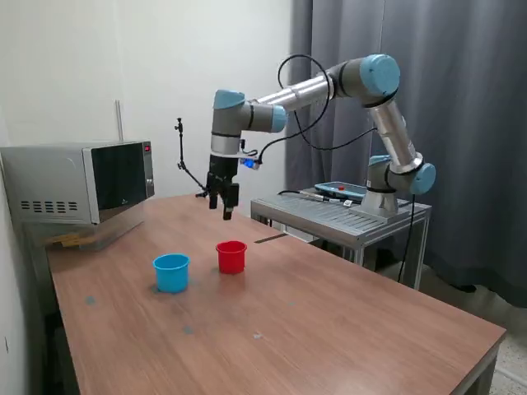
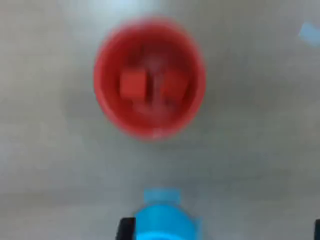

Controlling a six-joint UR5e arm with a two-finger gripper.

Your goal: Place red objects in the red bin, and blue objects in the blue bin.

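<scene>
The red bin stands on the wooden table, and the wrist view looks straight down into it. Two red objects lie side by side on its floor, one cube beside the other. The blue bin stands just to the exterior view's left of the red one; its floor does not show. No blue objects are in view. My gripper hangs well above the red bin, open and empty. Only dark slivers of its fingers show at the wrist view's edge.
A microwave sits at the table's far corner on the exterior view's left. The arm's grey metal stand adjoins the table's far side. A blurred light blue shape fills part of the wrist view's edge; what it is I cannot tell.
</scene>
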